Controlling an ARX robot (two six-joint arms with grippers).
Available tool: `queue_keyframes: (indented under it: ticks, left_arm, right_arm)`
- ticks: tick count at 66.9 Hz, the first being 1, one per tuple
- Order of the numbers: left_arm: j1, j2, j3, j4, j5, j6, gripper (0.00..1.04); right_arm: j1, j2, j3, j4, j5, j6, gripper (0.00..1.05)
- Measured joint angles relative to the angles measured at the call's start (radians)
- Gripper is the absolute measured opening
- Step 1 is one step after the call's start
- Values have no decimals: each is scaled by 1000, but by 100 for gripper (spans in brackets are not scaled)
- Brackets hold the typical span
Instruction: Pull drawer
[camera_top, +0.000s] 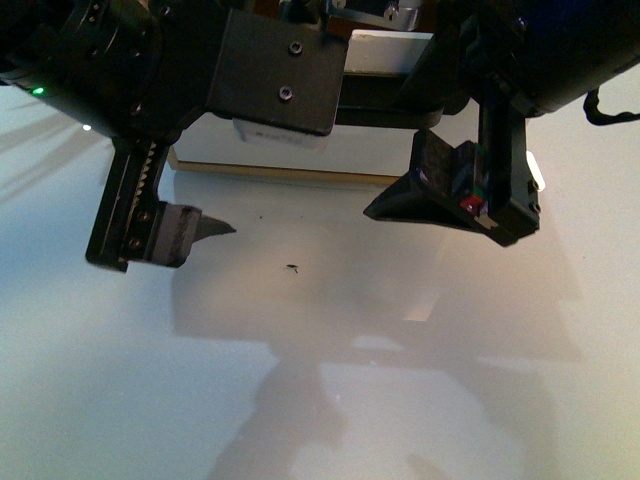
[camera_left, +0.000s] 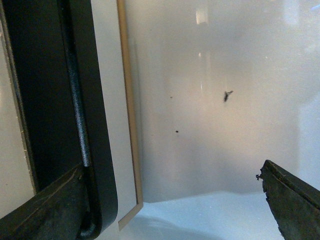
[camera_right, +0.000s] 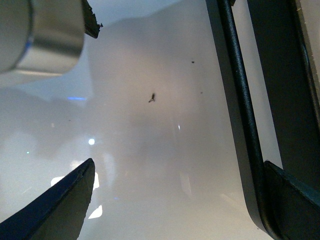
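Observation:
The drawer's white front (camera_top: 300, 150) with its light-wood edge (camera_top: 290, 173) stands at the back of the table, largely hidden by both arms. Its black bar handle (camera_left: 76, 100) runs along the black plate (camera_left: 40, 90). My left gripper (camera_left: 170, 215) is open, with one finger (camera_left: 45, 215) against the end of the bar and the other finger (camera_left: 295, 205) far off over the table. The same bar handle (camera_right: 237, 100) shows in the right wrist view. My right gripper (camera_right: 175, 205) is open too, one finger (camera_right: 295, 200) just past the bar, the other (camera_right: 55, 210) over the table.
The pale glossy tabletop (camera_top: 320, 380) spreads in front of the drawer, with a small dark speck (camera_top: 293, 267) on it. Both arms hang low and close together near the drawer front; the left gripper's metal body (camera_right: 40, 30) shows in the right wrist view.

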Motion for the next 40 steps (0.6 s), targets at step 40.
queue_keyframes:
  ticks: [40]
  left_arm:
    - [-1,-188,-211,34,66,59,97]
  right_arm:
    - [87,-144,-167,110,-38,33,96]
